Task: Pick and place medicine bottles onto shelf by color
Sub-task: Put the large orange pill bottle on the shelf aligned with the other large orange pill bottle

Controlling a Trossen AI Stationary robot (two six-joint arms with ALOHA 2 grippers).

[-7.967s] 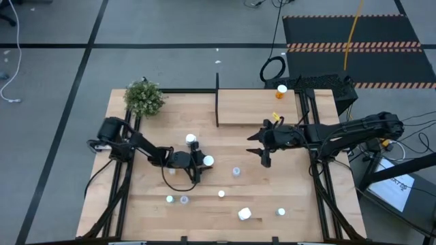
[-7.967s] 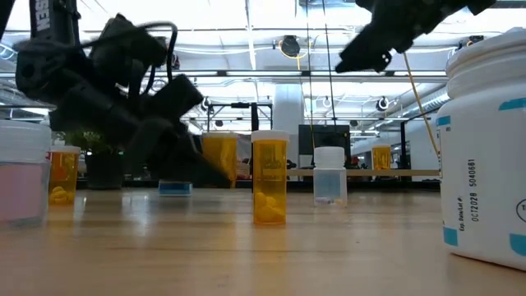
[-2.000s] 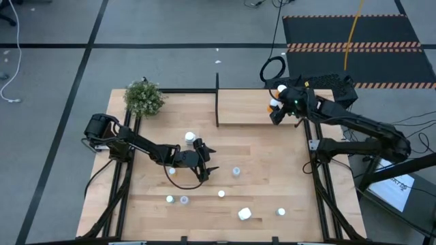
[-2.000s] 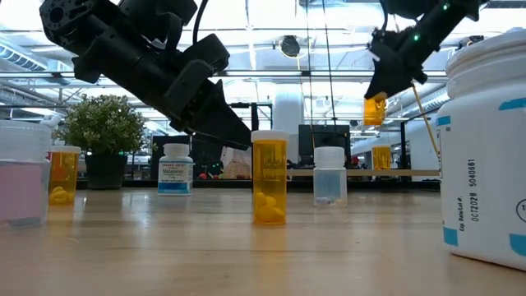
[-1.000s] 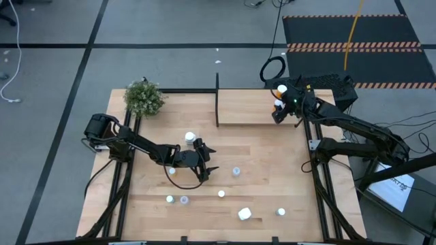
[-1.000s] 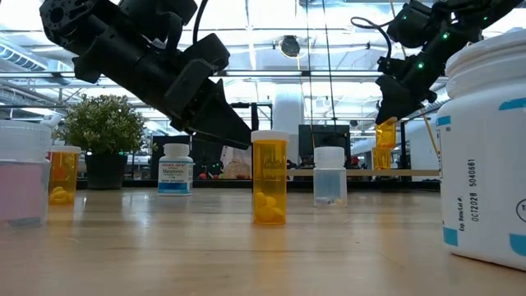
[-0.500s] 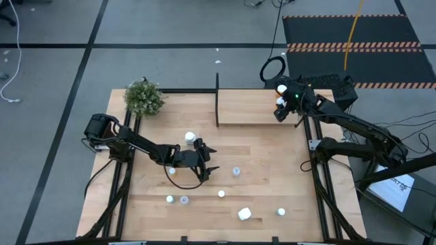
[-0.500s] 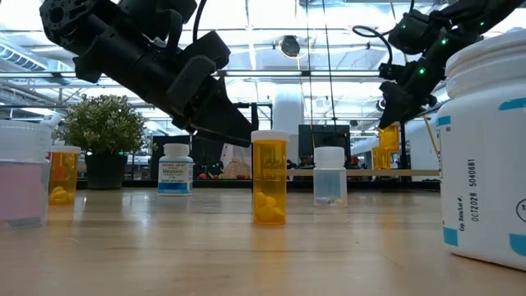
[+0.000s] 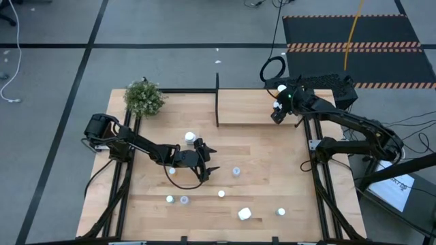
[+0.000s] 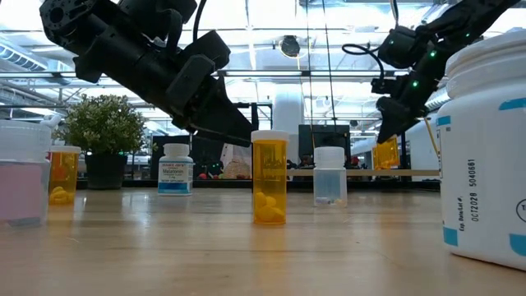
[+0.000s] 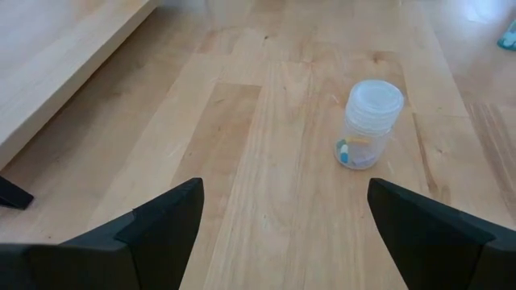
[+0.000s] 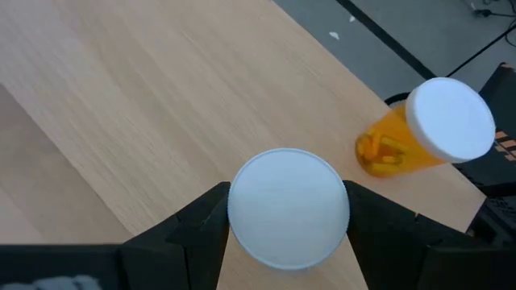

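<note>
My right gripper (image 9: 276,109) is over the right far corner of the light wooden shelf (image 9: 245,109) and is shut on an orange bottle with a white cap (image 12: 289,205). A second orange bottle (image 12: 423,133) stands on its base on the shelf just beyond it. My left gripper (image 9: 208,163) hovers open near the table's middle. A small clear bottle (image 11: 369,125) stands on the tabletop ahead of it, between the lines of its fingers but clear of them. Other orange, clear and white bottles stand scattered on the table. My right gripper pinches the orange bottle between its two fingers (image 12: 205,217), which sit on opposite sides at the white cap (image 12: 266,185). They come from above, pointing down. The bottle (image 10: 385,154) hangs upright below them, low over the shelf. Whether its base touches the board, I cannot tell.
A thin black post (image 9: 217,82) rises at the shelf's far left corner. A green plant (image 9: 144,97) stands at the table's far left. A large white bottle (image 9: 244,214) and several small ones (image 9: 184,199) sit near the table's near edge, and a white bottle (image 9: 190,138) stands by the left arm.
My right gripper has carried the orange bottle down toward the shelf, close beside the orange bottle standing there, after taking hold of it. The left gripper has risen a little and opened.
</note>
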